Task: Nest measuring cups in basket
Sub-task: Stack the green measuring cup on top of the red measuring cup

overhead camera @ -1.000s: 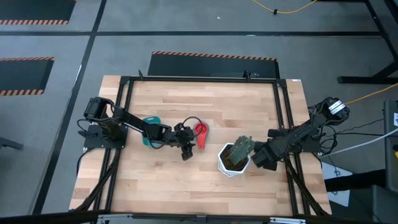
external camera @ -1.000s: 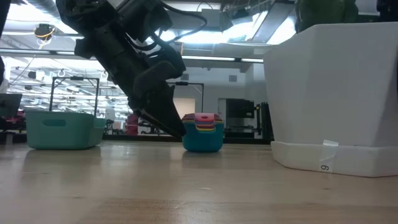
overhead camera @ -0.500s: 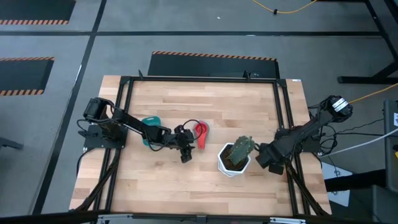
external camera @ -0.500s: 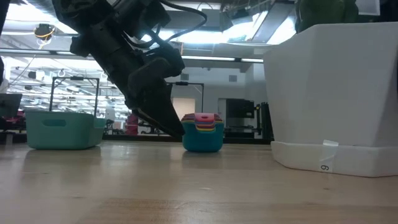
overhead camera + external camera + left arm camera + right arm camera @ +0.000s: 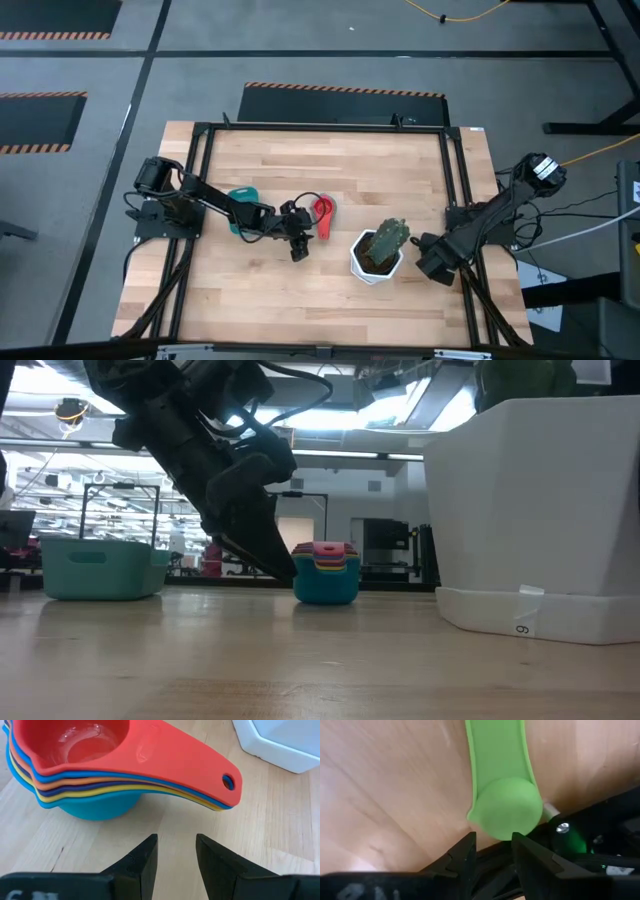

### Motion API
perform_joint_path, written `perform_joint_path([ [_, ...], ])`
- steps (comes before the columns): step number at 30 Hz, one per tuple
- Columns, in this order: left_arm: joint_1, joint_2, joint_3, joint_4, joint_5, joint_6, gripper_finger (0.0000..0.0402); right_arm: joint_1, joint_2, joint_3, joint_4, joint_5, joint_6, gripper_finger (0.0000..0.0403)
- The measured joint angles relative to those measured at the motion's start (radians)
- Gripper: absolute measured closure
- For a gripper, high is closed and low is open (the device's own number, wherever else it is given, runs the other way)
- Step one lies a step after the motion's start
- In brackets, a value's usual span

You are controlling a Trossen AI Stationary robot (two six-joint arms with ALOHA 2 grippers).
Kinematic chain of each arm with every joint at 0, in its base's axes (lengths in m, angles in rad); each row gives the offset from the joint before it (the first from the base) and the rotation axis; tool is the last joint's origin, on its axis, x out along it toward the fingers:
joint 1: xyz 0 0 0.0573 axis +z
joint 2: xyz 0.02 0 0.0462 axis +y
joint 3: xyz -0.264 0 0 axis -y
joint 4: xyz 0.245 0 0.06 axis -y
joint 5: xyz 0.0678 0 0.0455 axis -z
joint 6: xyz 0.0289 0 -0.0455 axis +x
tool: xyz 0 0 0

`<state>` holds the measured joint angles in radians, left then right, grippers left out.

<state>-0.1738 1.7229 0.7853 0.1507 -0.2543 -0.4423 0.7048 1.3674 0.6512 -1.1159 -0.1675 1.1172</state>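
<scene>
The nested measuring cups (image 5: 100, 775), red on top, stand on the table at mid-table (image 5: 322, 212), their handles lying together. My left gripper (image 5: 175, 851) hovers open just short of them, slanting down, nothing between its fingers; the low view shows it (image 5: 282, 567) beside the stack (image 5: 327, 573). A green measuring cup (image 5: 506, 807) lies bowl-down on the wood by the table's right frame. My right gripper (image 5: 492, 851) stands open over it, pointing steeply down, and I see no touch. The teal basket (image 5: 243, 197) sits left of the stack, partly under my left arm.
A white hexagonal pot (image 5: 370, 262) with a green plant stands between the stack and my right gripper (image 5: 433, 262); it fills the low view's right side (image 5: 540, 510). The black table frame (image 5: 590, 820) runs close beside the green cup.
My right gripper has moved away from the white pot toward the table's right and near edges, and has turned at the wrist. My left gripper and the cup stack have stayed where they were.
</scene>
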Motion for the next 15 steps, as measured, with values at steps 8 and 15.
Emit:
perform_joint_path([
  [8, 0.000, 0.000, 0.000, 0.000, 0.000, 0.000, 0.0273, 0.000, -0.004, -0.062, 0.065, -0.005, 0.008, 0.0273],
  [15, 0.000, 0.000, 0.000, 0.000, 0.000, 0.000, 0.0273, -0.014, -0.001, -0.042, 0.059, 0.031, 0.007, 0.0273],
])
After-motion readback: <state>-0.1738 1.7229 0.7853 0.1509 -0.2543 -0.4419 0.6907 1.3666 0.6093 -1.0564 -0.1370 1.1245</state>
